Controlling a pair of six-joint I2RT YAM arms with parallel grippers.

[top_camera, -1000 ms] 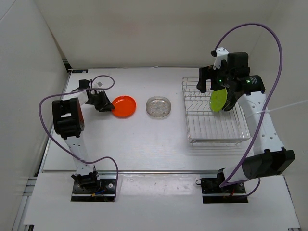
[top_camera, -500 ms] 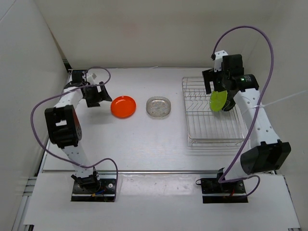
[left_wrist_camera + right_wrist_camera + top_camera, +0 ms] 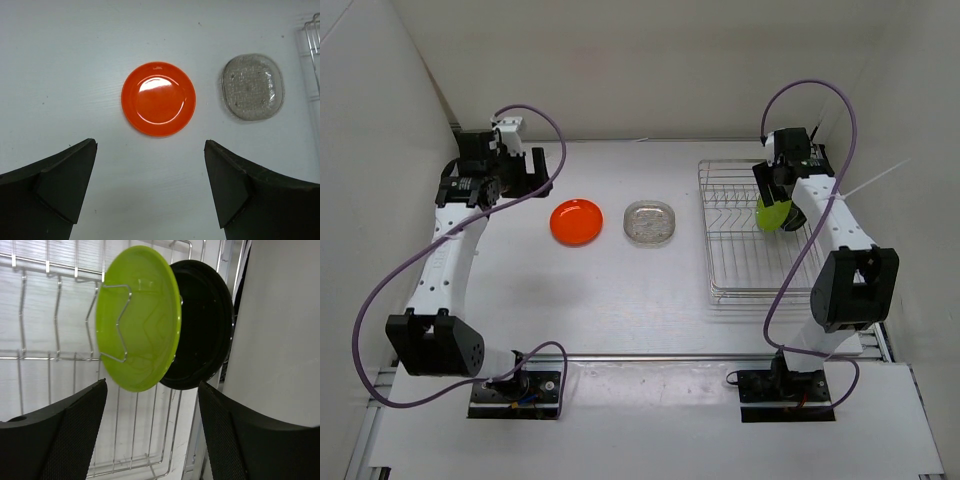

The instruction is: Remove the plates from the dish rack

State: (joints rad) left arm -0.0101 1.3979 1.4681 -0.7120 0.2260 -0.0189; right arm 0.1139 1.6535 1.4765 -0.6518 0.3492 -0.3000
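Rack (image 3: 750, 258) holding yellow-green plate (image 3: 138, 317), black plate (image 3: 207, 335) upright

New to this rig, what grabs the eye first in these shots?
The yellow-green plate stands on edge in the dish rack at the right, a black plate close behind it. Next, the orange plate lies flat on the table at the left, with a clear plate beside it.
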